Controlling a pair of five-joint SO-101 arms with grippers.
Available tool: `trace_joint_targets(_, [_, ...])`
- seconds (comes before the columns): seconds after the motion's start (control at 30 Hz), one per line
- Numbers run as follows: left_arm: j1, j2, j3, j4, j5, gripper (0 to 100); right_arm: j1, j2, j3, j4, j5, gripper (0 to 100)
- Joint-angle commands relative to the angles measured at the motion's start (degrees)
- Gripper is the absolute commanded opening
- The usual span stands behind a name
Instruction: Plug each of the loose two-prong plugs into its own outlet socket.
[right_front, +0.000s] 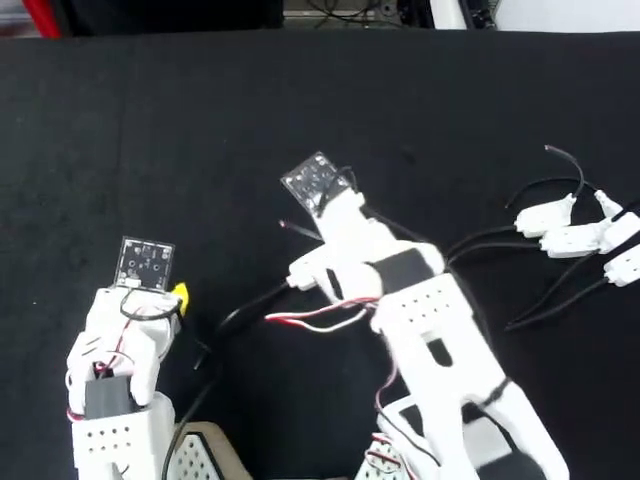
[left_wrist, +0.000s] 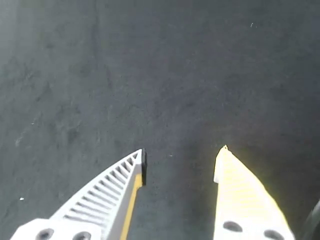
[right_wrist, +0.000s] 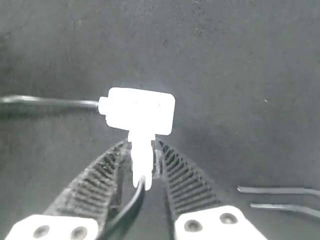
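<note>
Clamping white blocky plug, black cord, right gripper

High view: even overhead light, fairly bright. Black table soaks it all up, so shadows barely readable on it. White shell of right arm nearly blown out, not much surface detail left. Right wrist view: plug glows pure white, faint pale halo on table around it. Left wrist view: table reads grey, lighter on one side. Yellow finger of left gripper washed pale toward tip.
</note>
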Motion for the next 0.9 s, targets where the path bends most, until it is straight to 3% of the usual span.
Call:
trace_joint_targets(0.0, [-2.95,-0.70,1.45,0.70,0.53,23,-0.79,4.44,-0.57,-4.40,-1.76,1.2])
trace_joint_targets(0.43, [-5.93,-0.70,1.36,0.62,0.53,23,0.00,9.98,-2.07,-8.35,-1.76,1.2])
trace_joint_targets(0.67, [-5.93,-0.70,1.36,0.62,0.53,23,6.15,10.33,-2.07,-12.48,-1.49,1.2])
trace_joint_targets(0.87, [-5.93,-0.62,1.36,0.62,0.53,23,6.33,10.33,-1.80,-12.66,-1.76,1.2])
